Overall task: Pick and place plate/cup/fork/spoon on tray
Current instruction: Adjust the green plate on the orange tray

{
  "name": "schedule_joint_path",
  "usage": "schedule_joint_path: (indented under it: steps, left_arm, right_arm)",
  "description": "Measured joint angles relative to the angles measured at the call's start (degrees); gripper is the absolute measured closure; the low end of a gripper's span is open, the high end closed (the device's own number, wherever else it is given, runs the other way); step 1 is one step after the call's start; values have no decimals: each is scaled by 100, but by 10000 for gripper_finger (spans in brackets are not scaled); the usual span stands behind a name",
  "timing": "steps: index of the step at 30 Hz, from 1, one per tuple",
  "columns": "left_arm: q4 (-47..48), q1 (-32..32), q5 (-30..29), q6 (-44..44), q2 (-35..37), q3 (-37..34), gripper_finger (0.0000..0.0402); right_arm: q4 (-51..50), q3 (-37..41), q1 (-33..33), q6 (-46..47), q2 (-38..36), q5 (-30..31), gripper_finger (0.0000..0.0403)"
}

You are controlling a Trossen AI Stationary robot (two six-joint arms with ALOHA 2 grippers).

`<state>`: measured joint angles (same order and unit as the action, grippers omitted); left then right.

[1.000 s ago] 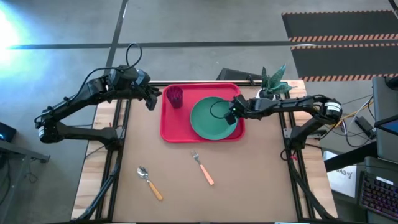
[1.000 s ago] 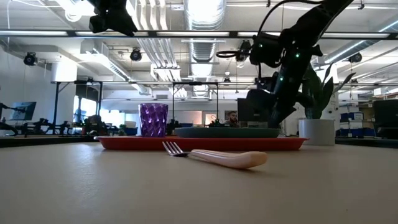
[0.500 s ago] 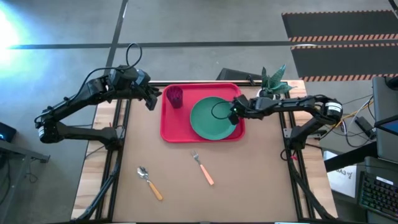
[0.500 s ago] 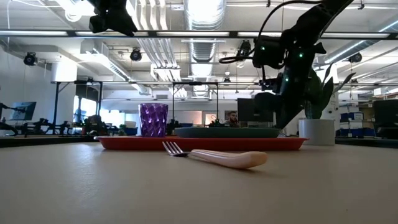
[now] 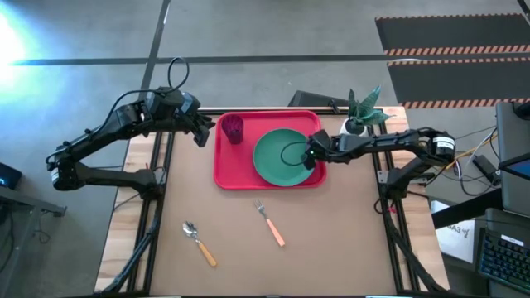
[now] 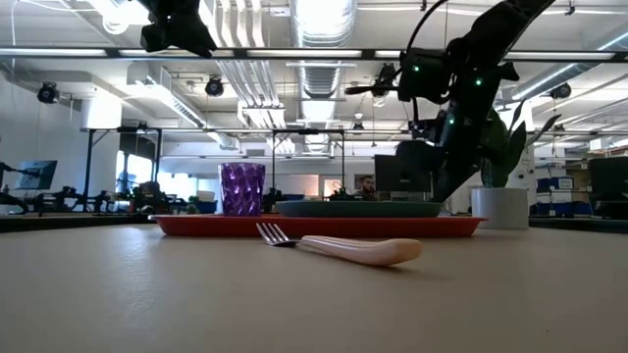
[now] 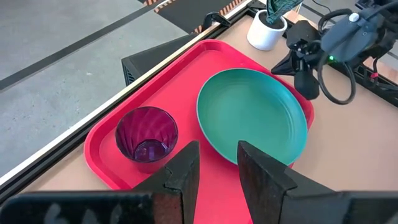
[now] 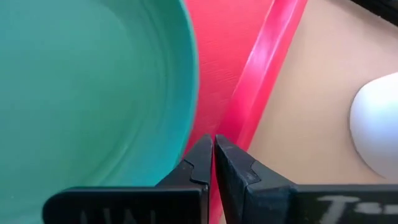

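Right gripper slightly shifted over brown table, office behind.

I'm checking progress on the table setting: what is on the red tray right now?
The tray holds the plate and the cup. The right gripper covers the plate's edge there. The fork and spoon lie on the table.

Glossy red plastic tray, smooth teal plate, translucent purple cup, matt brown tabletop.
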<state>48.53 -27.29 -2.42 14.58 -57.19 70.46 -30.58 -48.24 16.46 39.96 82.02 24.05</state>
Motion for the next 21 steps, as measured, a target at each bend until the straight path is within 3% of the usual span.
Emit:
schedule_joint_path:
  steps: [12, 17, 21]
  left_arm:
    - [0, 0, 0, -30, 0, 0, 311]
    - [2, 0, 0, -28, 0, 0, 311]
    - [4, 0, 0, -28, 0, 0, 311]
  right_arm:
    - [996, 43, -121, 37, 2, 15, 395]
    - [744, 30, 48, -6, -4, -28, 395]
    - [527, 95, 329, 80, 27, -645, 395]
